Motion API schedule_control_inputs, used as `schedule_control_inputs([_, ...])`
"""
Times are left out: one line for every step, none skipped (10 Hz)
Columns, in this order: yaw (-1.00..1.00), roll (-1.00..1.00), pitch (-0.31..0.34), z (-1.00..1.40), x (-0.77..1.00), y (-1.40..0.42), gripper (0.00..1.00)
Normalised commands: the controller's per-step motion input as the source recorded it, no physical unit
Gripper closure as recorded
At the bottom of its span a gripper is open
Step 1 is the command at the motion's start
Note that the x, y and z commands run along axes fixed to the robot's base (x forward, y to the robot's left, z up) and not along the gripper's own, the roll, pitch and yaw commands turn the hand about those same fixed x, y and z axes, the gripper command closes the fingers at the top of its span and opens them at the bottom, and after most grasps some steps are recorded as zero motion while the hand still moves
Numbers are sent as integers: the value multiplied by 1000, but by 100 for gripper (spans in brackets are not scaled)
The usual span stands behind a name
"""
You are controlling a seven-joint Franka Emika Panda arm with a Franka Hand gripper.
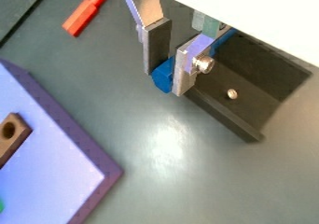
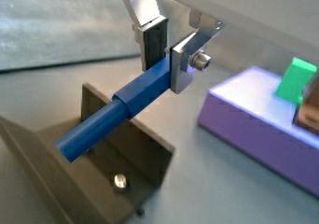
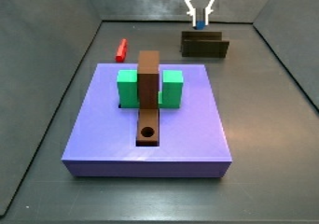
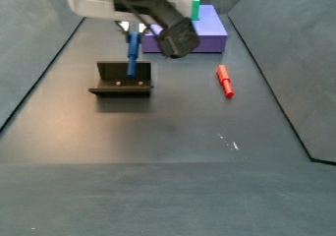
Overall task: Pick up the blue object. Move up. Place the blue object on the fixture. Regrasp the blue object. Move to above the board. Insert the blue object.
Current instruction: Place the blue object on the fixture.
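My gripper point(image 3: 200, 18) hangs over the fixture point(image 3: 204, 46) at the far end of the floor. It is shut on the blue object point(image 2: 118, 111), a thin blue rod clamped by one end between the fingers point(image 2: 153, 41). The rod's free end is in the air above the fixture point(image 2: 75, 162). A wrist view shows the rod point(image 4: 133, 53) slanted above the fixture point(image 4: 122, 81). The board point(image 3: 149, 102), with a round hole near its close end, runs through a green block point(image 3: 170, 88).
A purple base point(image 3: 112, 134) carries the green block and the board in mid floor. A red peg point(image 3: 122, 49) lies on the floor beside the base, also in a side view point(image 4: 225, 81). Dark walls enclose the floor.
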Motion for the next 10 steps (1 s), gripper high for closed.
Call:
schedule_control_inputs([-123,-1000,-37,114,466,100,100])
schedule_control_inputs([-166,-1000,-71,117,457,80,100])
schedule_control_inputs([-260,-1000,-163,0,429,11,100])
schedule_control_inputs([-286,-817,-223,-80,331,0,100])
schedule_control_inputs([-220,-320,-211,-140,0,14,100])
schedule_control_inputs([-29,0,-49,-131,-9,0,100])
schedule_control_inputs([0,0,-14,-140,0,0,100])
schedule_control_inputs([0,23,0,-163,0,0,100])
schedule_control_inputs([0,154,0,-266,-57,0,100])
schedule_control_inputs([0,149,-37,-320,-100,20,100])
